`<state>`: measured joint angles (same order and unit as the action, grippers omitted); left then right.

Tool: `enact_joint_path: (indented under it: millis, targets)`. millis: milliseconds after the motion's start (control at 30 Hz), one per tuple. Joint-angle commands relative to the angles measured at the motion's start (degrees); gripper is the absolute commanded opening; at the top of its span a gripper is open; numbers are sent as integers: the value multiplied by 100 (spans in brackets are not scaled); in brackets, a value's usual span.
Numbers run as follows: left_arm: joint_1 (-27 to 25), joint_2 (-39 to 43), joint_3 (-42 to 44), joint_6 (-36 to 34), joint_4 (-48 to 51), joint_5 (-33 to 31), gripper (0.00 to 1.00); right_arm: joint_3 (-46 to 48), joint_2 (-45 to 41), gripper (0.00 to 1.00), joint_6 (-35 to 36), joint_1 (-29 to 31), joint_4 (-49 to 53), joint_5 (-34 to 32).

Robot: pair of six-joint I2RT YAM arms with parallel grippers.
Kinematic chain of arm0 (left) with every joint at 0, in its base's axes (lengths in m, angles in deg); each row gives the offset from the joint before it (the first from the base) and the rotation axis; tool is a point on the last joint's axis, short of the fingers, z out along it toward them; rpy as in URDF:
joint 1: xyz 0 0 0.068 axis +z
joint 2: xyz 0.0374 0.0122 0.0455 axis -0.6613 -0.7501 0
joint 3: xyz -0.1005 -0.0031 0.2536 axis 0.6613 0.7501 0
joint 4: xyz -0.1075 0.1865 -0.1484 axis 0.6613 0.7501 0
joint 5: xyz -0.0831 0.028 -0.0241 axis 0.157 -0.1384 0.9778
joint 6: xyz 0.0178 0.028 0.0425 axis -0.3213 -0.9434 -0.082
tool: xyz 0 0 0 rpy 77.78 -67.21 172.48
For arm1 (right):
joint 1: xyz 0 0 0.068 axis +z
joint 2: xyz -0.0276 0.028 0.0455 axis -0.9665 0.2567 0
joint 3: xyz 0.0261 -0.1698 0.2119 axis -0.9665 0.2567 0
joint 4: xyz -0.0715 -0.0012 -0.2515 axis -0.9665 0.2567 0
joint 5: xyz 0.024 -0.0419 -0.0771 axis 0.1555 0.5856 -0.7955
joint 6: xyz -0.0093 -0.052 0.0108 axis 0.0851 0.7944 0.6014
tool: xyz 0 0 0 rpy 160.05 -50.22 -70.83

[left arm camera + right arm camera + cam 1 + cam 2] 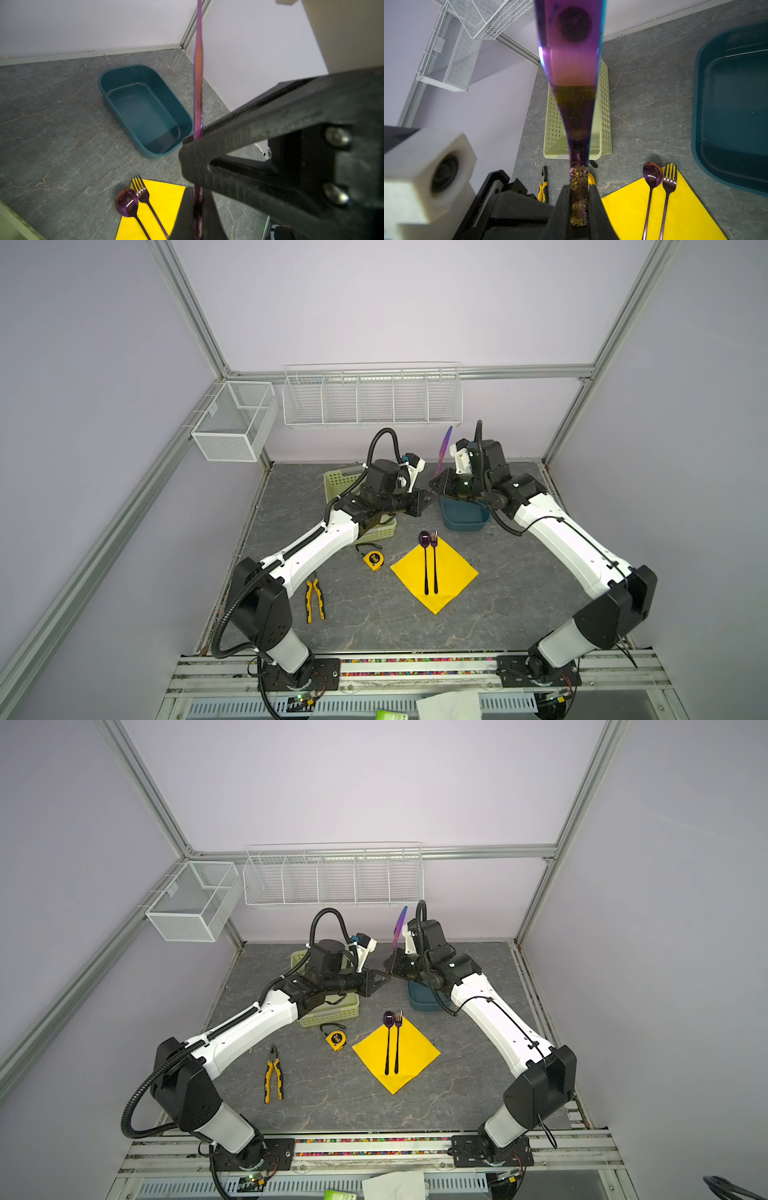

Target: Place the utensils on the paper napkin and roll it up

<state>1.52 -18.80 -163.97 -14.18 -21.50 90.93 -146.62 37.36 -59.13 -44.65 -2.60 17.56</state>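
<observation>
Two grippers meet in mid-air over the far side of the table [519, 593]. The left gripper [197, 190] is clamped on the handle of an iridescent purple knife [444, 448]. The right gripper [578, 188] presses the same handle from both sides and appears to grip it too, though the close view there is blurred. The knife stands nearly upright, blade up, clear of the table.

A blue tub [463, 516] sits beneath the right arm, and a pale green perforated basket [340, 481] beneath the left. Nearer the camera, the yellow paper napkin [455, 572] lies flat with one corner pointing away. The spoon [424, 538] and fork [434, 538] lie side by side along its diagonal, handles on the paper, heads reaching past the far corner. A yellow tape measure [373, 559] lies just left of the napkin, with pliers [314, 599] further left.
</observation>
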Motion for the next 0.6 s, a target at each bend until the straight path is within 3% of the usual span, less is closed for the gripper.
enact_joint_path:
  millis: [0,233,567]
  targets:
    - [-2,205,-15,14,-44,-65,13,45,-147,8,-35,-29,-10,-116]
    - [15,359,-58,-155,166,-266,27,-17,-129,7,140,-28,321,-256]
    - [410,736,21,-277,385,-198,32,62,-186,7,454,-25,970,-400]
